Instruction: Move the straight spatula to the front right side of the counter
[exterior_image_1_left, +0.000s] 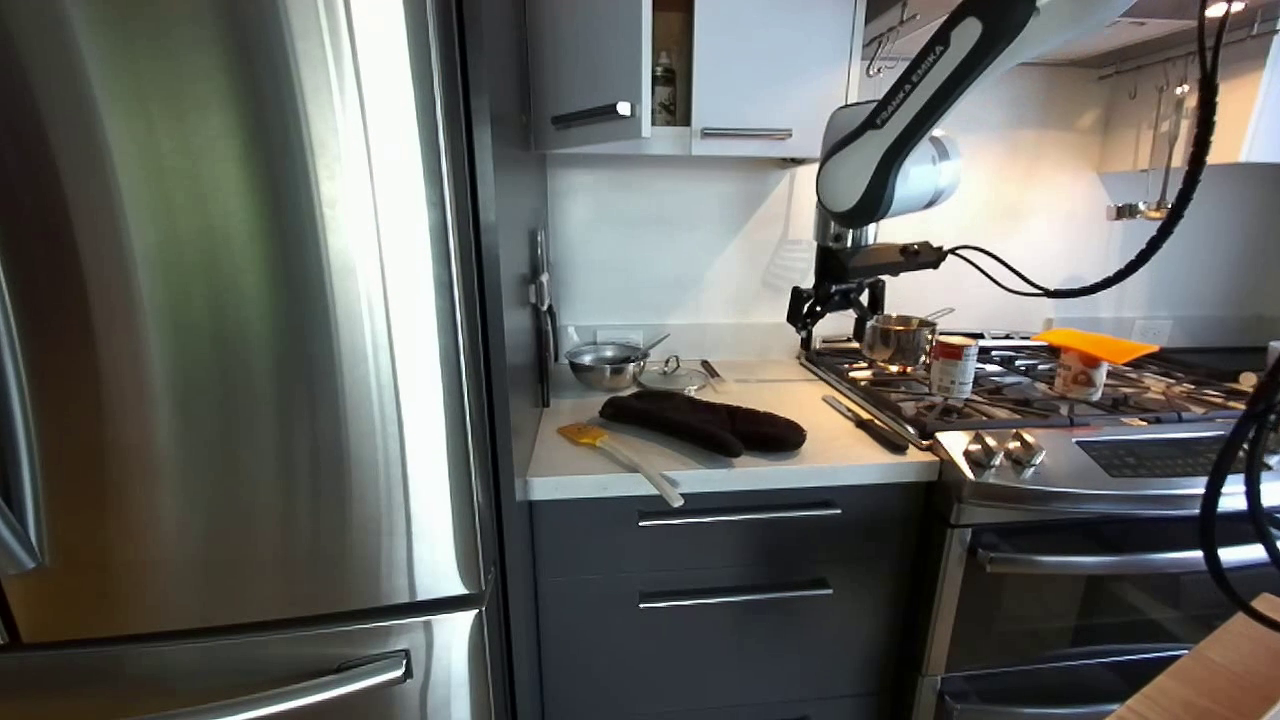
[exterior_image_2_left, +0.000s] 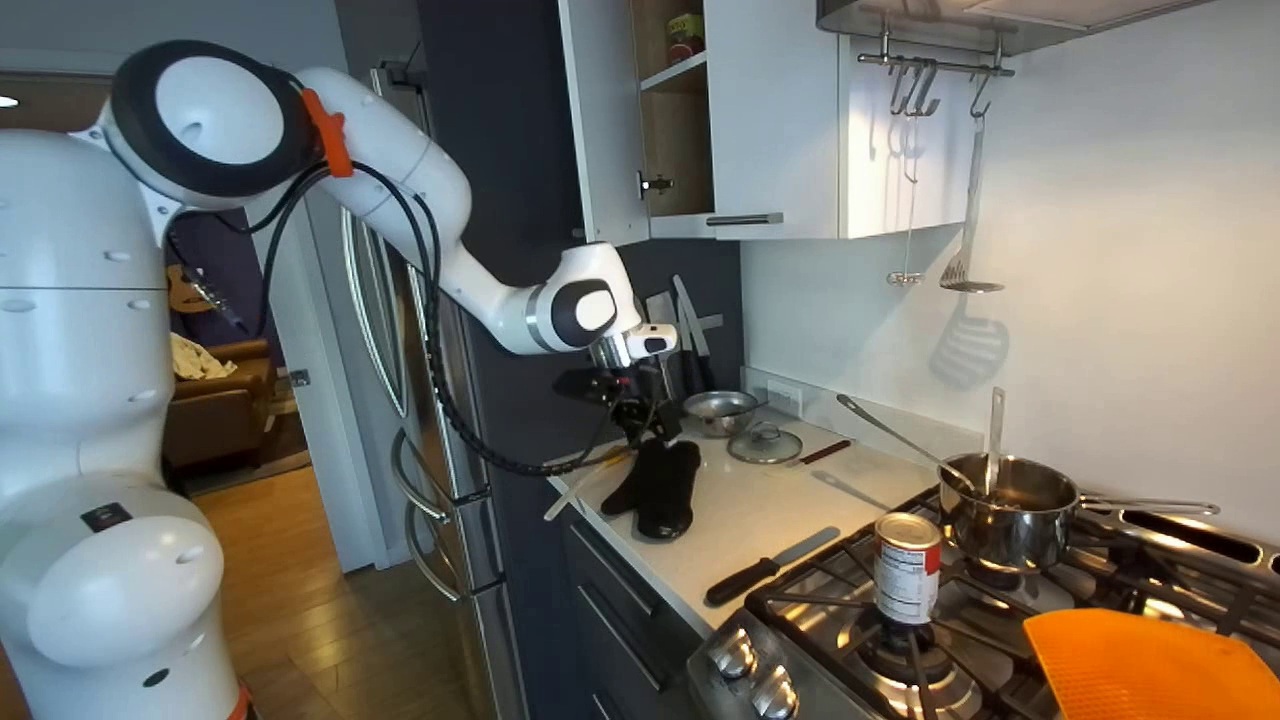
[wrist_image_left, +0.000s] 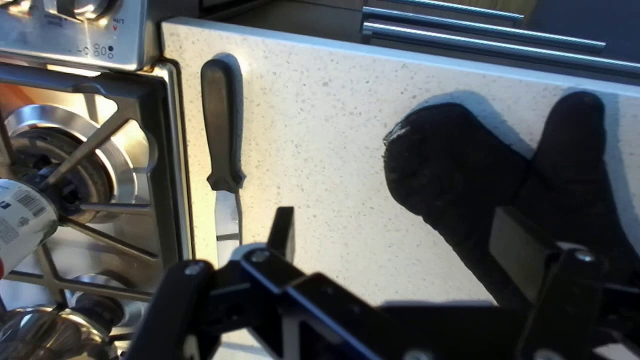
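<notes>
The straight spatula has a black handle and a flat metal blade. It lies on the counter by the stove's edge, its handle toward the front, in both exterior views (exterior_image_1_left: 880, 432) (exterior_image_2_left: 742, 581). In the wrist view the spatula (wrist_image_left: 220, 120) is at the left, its blade partly hidden by the gripper's linkage. The pale counter (exterior_image_1_left: 860, 470) also shows in the wrist view (wrist_image_left: 320, 125). My gripper (exterior_image_1_left: 833, 338) is open and empty above the counter. In the wrist view the gripper (wrist_image_left: 396, 230) has its fingers wide apart, the left one right of the blade.
A black oven mitt (exterior_image_1_left: 705, 420) lies mid-counter. A yellow-headed spatula (exterior_image_1_left: 640, 467) overhangs the front edge. A steel bowl (exterior_image_1_left: 603, 370), a glass lid (exterior_image_1_left: 672, 378) and a red-handled tool (exterior_image_2_left: 825, 452) lie at the back. The stove holds a pot (exterior_image_2_left: 1010, 515) and a can (exterior_image_2_left: 907, 570).
</notes>
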